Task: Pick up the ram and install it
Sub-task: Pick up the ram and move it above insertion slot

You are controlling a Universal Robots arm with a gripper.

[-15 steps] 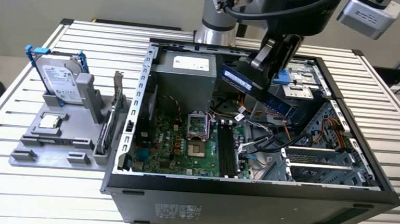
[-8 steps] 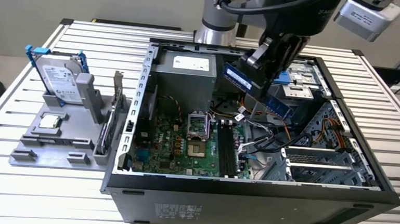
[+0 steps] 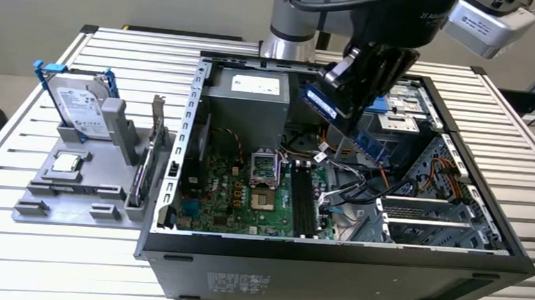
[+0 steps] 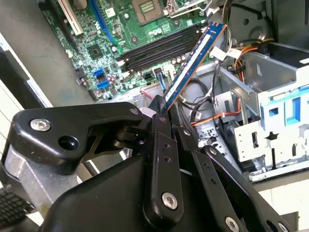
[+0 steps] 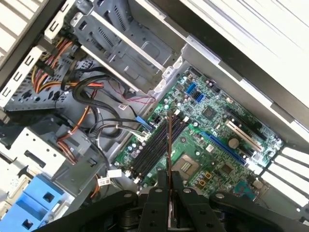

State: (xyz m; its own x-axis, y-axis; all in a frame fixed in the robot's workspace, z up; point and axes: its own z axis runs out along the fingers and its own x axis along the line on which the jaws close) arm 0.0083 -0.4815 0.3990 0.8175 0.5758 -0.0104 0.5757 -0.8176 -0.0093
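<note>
Open case (image 3: 335, 266) is lying with the motherboard (image 3: 246, 190) facing up. The gripper (image 3: 338, 93) is hovering over the case interior with its fingers clamped around the middle of the ram (image 3: 370, 142), which is hanging tilted in the air above the cables, clear of the slots (image 3: 303, 201) and not yet seated. The step in hand is probably the carry to the slots. Seating is calling for the stick's edge to be squared along an empty slot. The ram is showing as a long, thin blue board with black chips.

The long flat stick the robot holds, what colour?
Blue: the long flat ram stick shows best in the second wrist view.
</note>
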